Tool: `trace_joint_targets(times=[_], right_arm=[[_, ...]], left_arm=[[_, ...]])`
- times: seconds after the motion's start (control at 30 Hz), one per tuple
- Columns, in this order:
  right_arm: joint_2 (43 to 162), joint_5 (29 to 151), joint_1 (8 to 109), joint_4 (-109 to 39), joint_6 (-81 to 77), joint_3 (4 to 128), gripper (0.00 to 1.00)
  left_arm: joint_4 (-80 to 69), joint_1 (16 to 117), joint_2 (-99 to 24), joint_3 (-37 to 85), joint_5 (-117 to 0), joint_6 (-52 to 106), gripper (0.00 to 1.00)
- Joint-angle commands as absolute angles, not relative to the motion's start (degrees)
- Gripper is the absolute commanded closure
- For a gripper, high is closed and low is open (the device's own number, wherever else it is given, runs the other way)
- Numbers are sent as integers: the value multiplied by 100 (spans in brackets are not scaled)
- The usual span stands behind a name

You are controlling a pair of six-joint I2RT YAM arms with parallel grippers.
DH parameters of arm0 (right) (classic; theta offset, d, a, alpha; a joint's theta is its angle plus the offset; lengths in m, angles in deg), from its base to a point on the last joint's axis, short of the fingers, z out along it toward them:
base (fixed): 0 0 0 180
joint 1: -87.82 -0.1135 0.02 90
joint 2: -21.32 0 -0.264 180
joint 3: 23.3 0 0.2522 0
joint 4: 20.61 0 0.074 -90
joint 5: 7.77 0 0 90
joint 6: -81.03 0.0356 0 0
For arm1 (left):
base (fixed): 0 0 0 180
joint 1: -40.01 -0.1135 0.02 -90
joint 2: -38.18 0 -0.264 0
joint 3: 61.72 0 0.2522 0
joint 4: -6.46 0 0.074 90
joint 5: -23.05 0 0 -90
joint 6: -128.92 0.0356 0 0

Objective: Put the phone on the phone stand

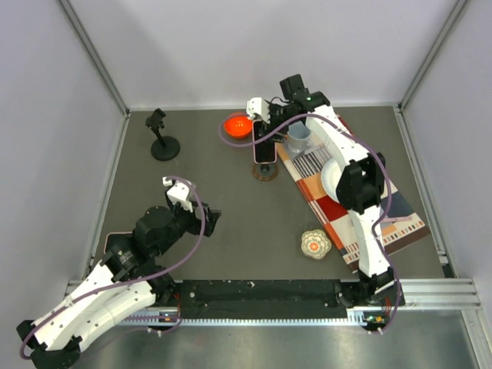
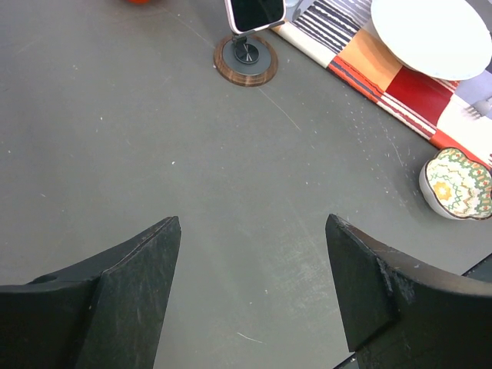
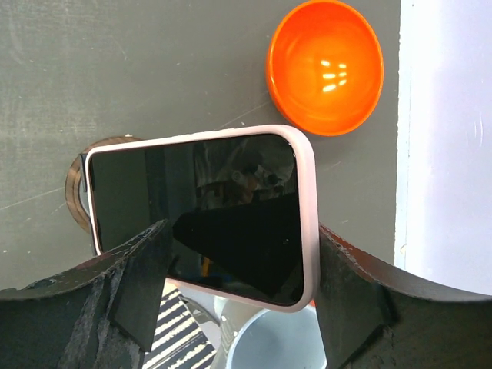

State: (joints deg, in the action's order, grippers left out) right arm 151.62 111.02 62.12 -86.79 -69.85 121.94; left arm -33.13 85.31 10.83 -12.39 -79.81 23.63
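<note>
The phone, dark-screened in a pale pink case, leans on the phone stand, whose round wooden base shows behind it. In the top view the phone stands over that base at the table's far middle. My right gripper is open, its fingers flanking the phone's upper end; the right finger sits close to the pink edge and the left one overlaps the screen. My left gripper hovers open and empty over bare table at the near left. Its view shows the phone and base far ahead.
An orange bowl lies left of the phone, a grey cup right of it. A patterned cloth carries a white plate. A small patterned bowl sits near the front. A black clamp stand stands far left.
</note>
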Motion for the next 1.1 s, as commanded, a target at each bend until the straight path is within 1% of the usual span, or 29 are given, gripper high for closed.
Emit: trace_joint_targets(times=[0.0, 0.1, 0.23, 0.3, 0.33, 0.4, 0.83, 1.07], right_arm=[[15350, 11185, 6233, -8649, -6953, 12352, 29], [15342, 11132, 6233, -8631, -6909, 12379, 20], [15245, 11123, 6242, -8605, -6848, 12387, 17], [15192, 11158, 6242, -8596, -6795, 12370, 13], [15131, 11158, 6242, -8605, -6777, 12370, 10], [15078, 11114, 6242, -8579, -6716, 12379, 1], [14630, 10781, 6242, -8394, -6111, 12475, 1], [14024, 10561, 6259, -8245, -5600, 12283, 1]], left_arm=[[-3261, 8502, 1155, -1078, -7969, 2266, 19], [-3261, 8510, 1199, -1122, -7960, 2231, 19], [-3244, 8510, 1225, -1122, -7943, 2231, 19], [-3253, 8510, 1225, -1122, -7934, 2231, 19], [-3253, 8510, 1225, -1122, -7917, 2231, 19], [-3261, 8510, 1243, -1113, -7908, 2222, 19], [-3411, 8510, 1454, -1105, -7872, 2011, 19], [-3604, 8510, 1278, -956, -8083, 1836, 18]])
